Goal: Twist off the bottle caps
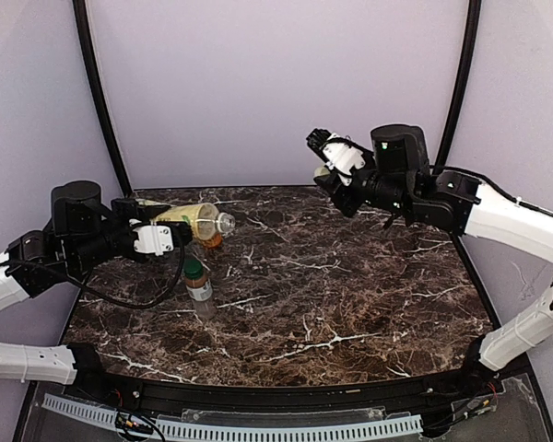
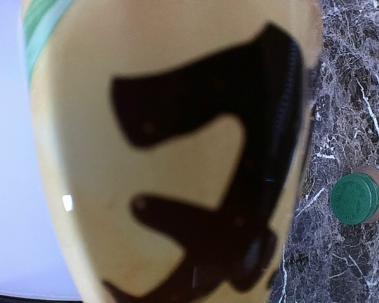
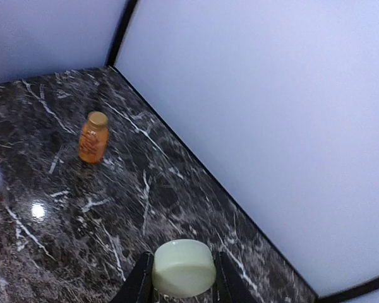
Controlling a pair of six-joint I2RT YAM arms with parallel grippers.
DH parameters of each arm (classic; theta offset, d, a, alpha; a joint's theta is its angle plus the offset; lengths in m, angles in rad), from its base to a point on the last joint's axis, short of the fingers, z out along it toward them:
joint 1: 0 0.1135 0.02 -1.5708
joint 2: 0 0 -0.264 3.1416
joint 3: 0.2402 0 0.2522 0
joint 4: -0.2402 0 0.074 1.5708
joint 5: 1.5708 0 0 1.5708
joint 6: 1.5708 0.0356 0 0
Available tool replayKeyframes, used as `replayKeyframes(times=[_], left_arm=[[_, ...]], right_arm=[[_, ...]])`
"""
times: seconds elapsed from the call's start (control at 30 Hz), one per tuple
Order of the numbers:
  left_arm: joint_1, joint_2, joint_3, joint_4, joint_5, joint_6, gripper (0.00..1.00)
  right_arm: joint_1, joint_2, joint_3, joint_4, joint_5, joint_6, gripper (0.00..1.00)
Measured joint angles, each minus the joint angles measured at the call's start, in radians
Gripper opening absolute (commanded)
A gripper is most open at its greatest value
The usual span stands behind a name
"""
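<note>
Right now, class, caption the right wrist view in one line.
Right claw grips a cream-white cap over the marble table; a capped orange bottle stands upright beyond.

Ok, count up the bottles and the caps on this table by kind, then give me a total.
Bottles: 3 - tea bottle, orange bottle, clear bottle
Caps: 3 - cream cap, green cap, gold-orange cap
Total: 6

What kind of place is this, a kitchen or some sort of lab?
Probably a robot test booth, not a kitchen: plain pale walls and black poles enclose a marble-look table, with a left arm and right arm mounted at its near edge.
</note>
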Motion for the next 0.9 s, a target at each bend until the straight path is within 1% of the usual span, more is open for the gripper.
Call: replayKeyframes(times=[0.13,0.23,0.37,0.5,0.63,0.7,0.8,0.87,0.9], left_arm=[[0.035,-0.034,0.000,0.001,0.000,-0.062,0.09],[0.081,-0.074,0.001,-0.001,0.002,-0.135,0.10],[0.147,-0.140,0.006,-0.017,0.023,-0.249,0.10],[0.198,-0.189,0.026,-0.062,0.058,-0.370,0.12],[0.224,-0.212,0.055,-0.112,0.119,-0.469,0.12],[0.227,-0.214,0.065,-0.130,0.156,-0.505,0.12],[0.227,-0.211,0.074,-0.159,0.207,-0.549,0.12],[0.227,-0.206,0.076,-0.170,0.238,-0.570,0.12],[0.228,-0.202,0.076,-0.175,0.246,-0.578,0.12]], right_arm=[[-0.216,0.060,0.015,-0.160,0.063,0.249,0.00],[-0.349,0.117,-0.008,-0.242,0.043,0.397,0.00],[-0.468,0.223,-0.068,-0.330,-0.017,0.558,0.00],[-0.491,0.351,-0.110,-0.382,-0.089,0.651,0.00],[-0.490,0.464,-0.123,-0.414,-0.158,0.712,0.00],[-0.488,0.494,-0.128,-0.422,-0.185,0.735,0.00],[-0.483,0.496,-0.127,-0.417,-0.202,0.757,0.00],[-0.480,0.497,-0.127,-0.418,-0.205,0.764,0.11],[-0.478,0.497,-0.127,-0.418,-0.205,0.765,0.19]])
